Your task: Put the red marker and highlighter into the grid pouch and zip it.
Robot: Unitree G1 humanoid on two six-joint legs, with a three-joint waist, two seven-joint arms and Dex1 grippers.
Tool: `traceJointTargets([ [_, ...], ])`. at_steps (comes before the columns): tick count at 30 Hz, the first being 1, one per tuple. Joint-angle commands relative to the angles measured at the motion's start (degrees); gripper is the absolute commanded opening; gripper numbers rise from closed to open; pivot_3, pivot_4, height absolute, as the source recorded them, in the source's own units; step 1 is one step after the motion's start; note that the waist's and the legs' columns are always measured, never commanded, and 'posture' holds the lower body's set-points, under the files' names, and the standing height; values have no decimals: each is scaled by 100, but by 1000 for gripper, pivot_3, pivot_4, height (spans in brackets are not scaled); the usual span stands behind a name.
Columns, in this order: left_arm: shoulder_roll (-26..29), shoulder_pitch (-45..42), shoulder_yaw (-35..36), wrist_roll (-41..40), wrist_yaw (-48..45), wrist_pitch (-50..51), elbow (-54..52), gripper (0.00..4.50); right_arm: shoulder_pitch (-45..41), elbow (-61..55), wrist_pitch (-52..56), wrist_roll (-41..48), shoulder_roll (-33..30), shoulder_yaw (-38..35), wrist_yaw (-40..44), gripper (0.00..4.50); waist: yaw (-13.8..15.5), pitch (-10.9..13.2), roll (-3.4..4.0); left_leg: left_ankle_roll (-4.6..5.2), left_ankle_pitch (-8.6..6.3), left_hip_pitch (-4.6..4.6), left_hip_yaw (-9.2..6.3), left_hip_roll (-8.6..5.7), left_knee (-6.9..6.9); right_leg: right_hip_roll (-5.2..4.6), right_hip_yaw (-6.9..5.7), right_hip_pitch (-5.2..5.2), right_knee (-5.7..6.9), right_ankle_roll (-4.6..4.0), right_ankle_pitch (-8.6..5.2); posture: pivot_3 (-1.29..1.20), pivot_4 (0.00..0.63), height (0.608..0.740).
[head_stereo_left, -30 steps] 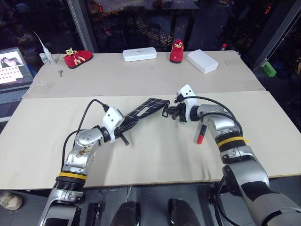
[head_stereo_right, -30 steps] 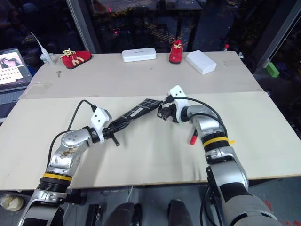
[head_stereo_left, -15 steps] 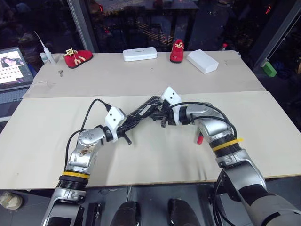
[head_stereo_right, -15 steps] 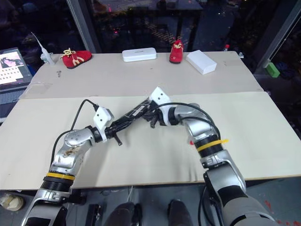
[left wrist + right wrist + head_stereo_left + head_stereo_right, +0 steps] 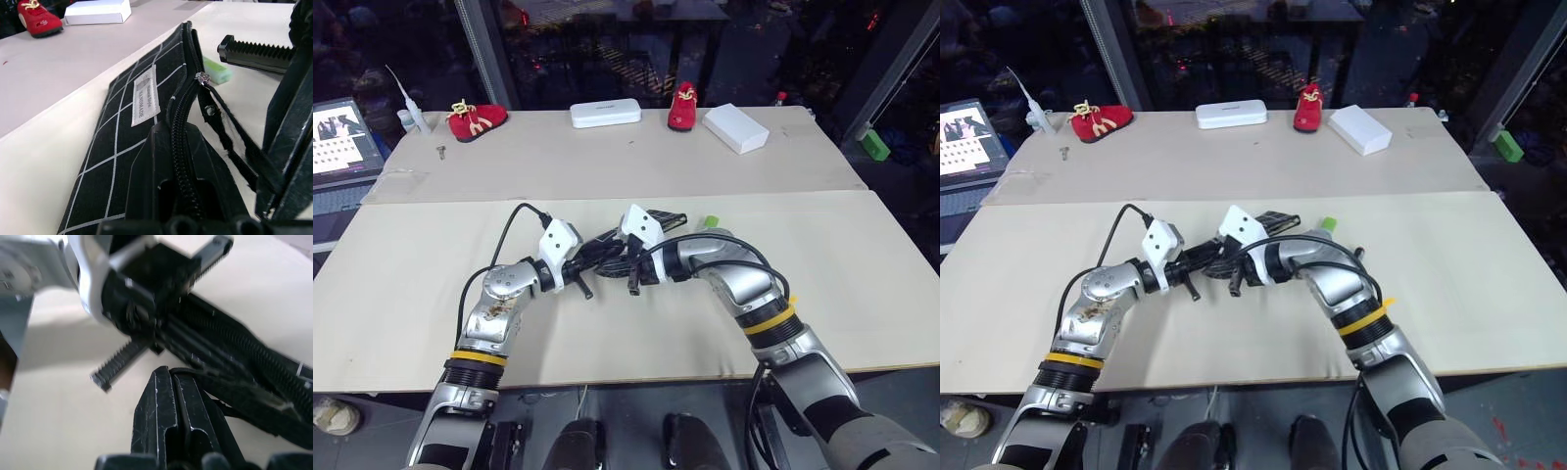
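Pouch [image 5: 142, 103] mid-bench [image 5: 862, 294], lifted on edge, zipper up. Left claw [image 5: 178, 161] clamped on pouch end. Right claw [image 5: 171, 401] closed on zipper cord [image 5: 230, 132] just beside left claw. Highlighter [image 5: 710, 222] lies on bench behind right forearm.

Silver metal arms, yellow wrist bands, white camera blocks (black cables looped), black toothed claws.

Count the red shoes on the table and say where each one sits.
2. One red shoe lies at the far left of the table's back edge, near the laptop. The other red shoe stands farther right, between the two white boxes. None seems hidden.
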Motion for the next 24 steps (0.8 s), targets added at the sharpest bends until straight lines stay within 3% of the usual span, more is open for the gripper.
traceJointTargets([
  [1,-30,-116,-13,-19,-17,-164,-32,0,-48,-110,59,44,-135,-268,-200,609,1,0,0,0,0,0,0,1,0,1,0,0,0,0,0,0,150,740],
  [2,-25,-113,-13,-10,-21,-170,-30,0,28,-274,124,102,-331,-354,-114,788,1,0,0,0,0,0,0,0,0,1,0,0,0,0,0,0,150,740],
  [9,-3,-61,28,-23,-11,-169,-53,0,985,-2079,1187,1258,-1850,-1162,619,3174,115,1,-1,1,-1,-17,-11,-3,2,-1,-3,-1,-17,1,0,0,150,740],
  [12,-3,-52,54,-32,16,-170,-58,0,1458,-2578,1251,1517,-2463,-1411,823,3174,118,1,-2,2,-1,-13,-15,0,2,3,-5,1,-17,1,0,0,150,740],
  [15,-4,-13,52,-37,35,-167,-107,0,1618,-2658,1340,1526,-2771,-1689,523,3174,105,2,-4,2,-1,-3,-13,1,2,4,3,4,-27,0,-1,0,150,740],
  [24,8,164,101,-80,126,-126,-296,0,1554,-2116,2504,919,-2672,-2794,-1857,3174,130,2,-5,1,-1,-2,-9,1,3,3,12,4,-23,-1,-1,0,150,740],
])
